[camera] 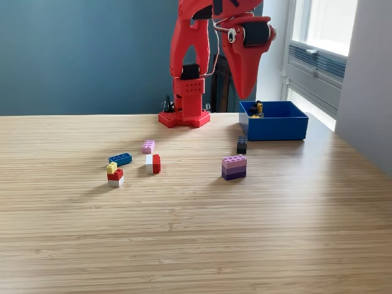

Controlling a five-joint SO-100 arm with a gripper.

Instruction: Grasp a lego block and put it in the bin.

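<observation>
While the red arm waits up high, the wooden worktop (196,233) nearest the camera is bare, and the blocks come a bit farther back. Take the blue bin (274,127) as the marker. Closest to us and well off to the exterior view's left of the bin is a little stack of red, white and yellow (114,175). Then come a purple and pink stack (234,166), a red and white block (152,163), a flat blue block (120,159) and a small pink block (147,146). A black block (242,144) stands just in front of the bin, near its left corner. That makes six block things out on the worktop, one bin and one arm. Inside the bin I can see some dark and yellow pieces (256,109), but not how many. Farthest back, the hand (247,93) hangs high, pointing down, just left of the bin's back corner. Its two parts look pressed together and I see nothing held. Here is what could go wrong: the hand must first open wide, or it would bump a block and push it away. The black block is so near the bin wall that the hand could knock the bin. A stack could also break apart when pinched.
</observation>
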